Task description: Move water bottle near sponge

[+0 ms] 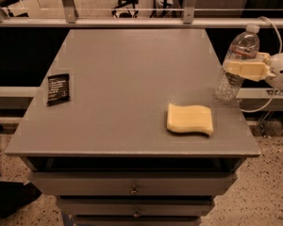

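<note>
Firmly the gripper (232,68) grips the water bottle (242,45) (tilted) mid-body between its jaws, beside the sponge (190,119).

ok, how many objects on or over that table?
3. The water bottle at the table's right edge, clamped in the gripper; the sponge front right; a black packet near the left edge. Nothing seems hidden.

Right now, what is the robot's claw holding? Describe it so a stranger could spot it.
Find the grey table, then its right edge, where the gripper reaches in from the right. It is shut on the water bottle: tall, clear, white-capped, unlike the flat yellow sponge near it or the black packet far left.
</note>
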Available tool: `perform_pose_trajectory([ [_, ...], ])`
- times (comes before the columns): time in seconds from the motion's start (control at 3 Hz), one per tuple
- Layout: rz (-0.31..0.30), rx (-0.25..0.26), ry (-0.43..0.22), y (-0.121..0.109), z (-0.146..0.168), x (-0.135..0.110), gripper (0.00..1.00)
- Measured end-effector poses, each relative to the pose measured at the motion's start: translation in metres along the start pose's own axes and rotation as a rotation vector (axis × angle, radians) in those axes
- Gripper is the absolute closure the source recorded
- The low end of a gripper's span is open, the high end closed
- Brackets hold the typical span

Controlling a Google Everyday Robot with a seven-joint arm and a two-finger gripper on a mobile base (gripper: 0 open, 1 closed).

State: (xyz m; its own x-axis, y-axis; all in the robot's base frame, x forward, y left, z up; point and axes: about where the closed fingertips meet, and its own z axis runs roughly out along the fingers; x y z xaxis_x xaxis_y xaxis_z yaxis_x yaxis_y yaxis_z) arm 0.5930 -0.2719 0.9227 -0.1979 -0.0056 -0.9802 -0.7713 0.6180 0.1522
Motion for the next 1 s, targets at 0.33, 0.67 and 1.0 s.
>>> perform_pose_trajectory([
  [0.33, 0.038, -0.063, -0.049, 0.017, -0.018, 0.007, 1.0],
  [0.67, 0.025, -0.181, -0.08, 0.04, -0.013, 0.007, 0.97],
  [1.0, 0.0, -0.258, -0.077, 0.053, 0.0, 0.007, 0.74],
])
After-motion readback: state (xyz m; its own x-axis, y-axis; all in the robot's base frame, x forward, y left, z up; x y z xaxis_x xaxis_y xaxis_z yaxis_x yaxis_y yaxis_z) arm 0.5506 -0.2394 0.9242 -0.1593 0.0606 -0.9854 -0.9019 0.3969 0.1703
